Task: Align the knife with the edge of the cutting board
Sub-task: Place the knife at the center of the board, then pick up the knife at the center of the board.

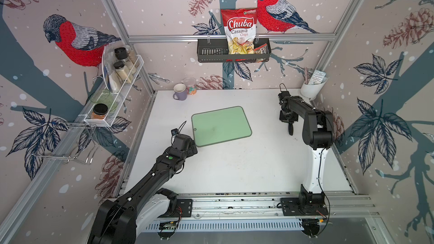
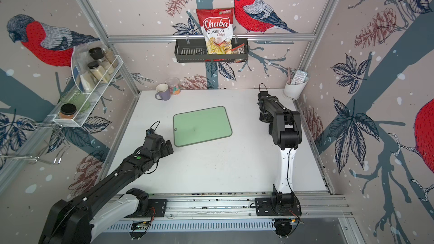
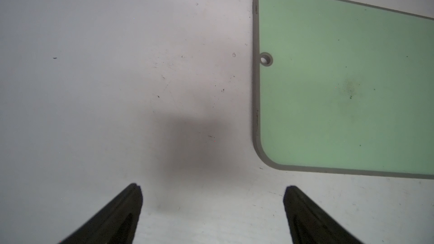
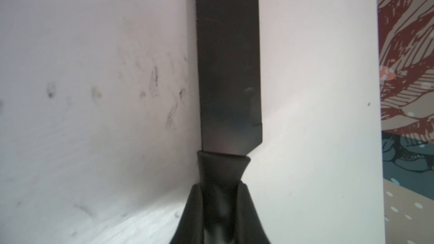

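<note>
Overhead, in both top views the cutting board (image 1: 220, 125) (image 2: 202, 125) lies flat near the middle of the bench (image 1: 234, 167), turned a little askew to its edges. The right claw (image 1: 288, 121) hangs close to the bench's right edge, well apart from the board. The dark end of the knife (image 1: 290, 129) sticks out just past it, on the side toward the front edge. Whether the tip touches the bench cannot be told. The left claw (image 1: 191, 148) sits just beside the board's front left corner.

From the left wrist, the left claw (image 3: 212, 186) is spread wide with only bare bench between its fingers (image 3: 126, 212). The cutting board (image 3: 340, 78) lies off to one side, its small hole (image 3: 266, 59) on the edge nearest the claw.

From the right wrist, the right claw (image 4: 220, 210) is pressed together on the black handle (image 4: 222, 167), pinching the knife (image 4: 227, 66), whose flat black length runs straight out ahead of the fingertips above the bench.
</note>
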`<act>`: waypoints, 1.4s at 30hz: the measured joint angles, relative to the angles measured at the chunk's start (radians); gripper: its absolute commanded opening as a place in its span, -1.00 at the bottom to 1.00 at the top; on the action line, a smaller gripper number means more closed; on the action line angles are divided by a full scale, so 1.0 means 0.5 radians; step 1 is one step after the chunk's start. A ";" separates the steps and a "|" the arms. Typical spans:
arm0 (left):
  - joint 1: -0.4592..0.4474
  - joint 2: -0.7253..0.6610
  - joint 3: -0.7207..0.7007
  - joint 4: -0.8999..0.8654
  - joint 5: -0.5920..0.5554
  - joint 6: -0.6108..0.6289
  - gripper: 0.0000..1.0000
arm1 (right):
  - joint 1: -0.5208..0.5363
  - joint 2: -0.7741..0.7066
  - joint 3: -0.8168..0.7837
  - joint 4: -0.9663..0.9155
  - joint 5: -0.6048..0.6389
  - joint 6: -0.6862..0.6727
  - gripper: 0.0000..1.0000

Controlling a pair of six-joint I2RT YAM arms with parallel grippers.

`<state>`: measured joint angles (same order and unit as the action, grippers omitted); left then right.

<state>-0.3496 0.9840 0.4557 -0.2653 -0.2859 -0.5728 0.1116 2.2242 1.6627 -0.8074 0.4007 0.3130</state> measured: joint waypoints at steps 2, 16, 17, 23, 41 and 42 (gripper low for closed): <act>0.000 0.000 0.002 -0.001 -0.005 0.000 0.92 | 0.024 -0.048 -0.063 0.009 -0.040 0.031 -0.88; -0.002 0.040 0.016 -0.002 -0.003 0.000 0.92 | 0.656 -0.403 -0.628 0.153 -0.119 0.325 -0.55; -0.002 0.044 0.020 -0.002 -0.003 0.000 0.92 | 0.700 -0.419 -0.653 0.174 -0.119 0.346 -0.50; -0.002 0.051 0.024 -0.005 -0.003 0.000 0.92 | 0.766 -0.494 -0.770 0.362 -0.234 0.488 -0.11; -0.002 0.082 0.032 -0.007 -0.003 0.001 0.92 | 0.561 -0.611 -0.981 0.710 -0.584 0.503 -0.70; -0.002 0.092 0.034 -0.007 -0.003 0.001 0.92 | 0.555 -0.611 -0.980 0.726 -0.594 0.484 -0.87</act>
<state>-0.3508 1.0298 0.4725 -0.2687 -0.2874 -0.5724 0.3893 1.9186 1.1725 -0.4446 0.1040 0.5552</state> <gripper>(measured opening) 0.960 0.192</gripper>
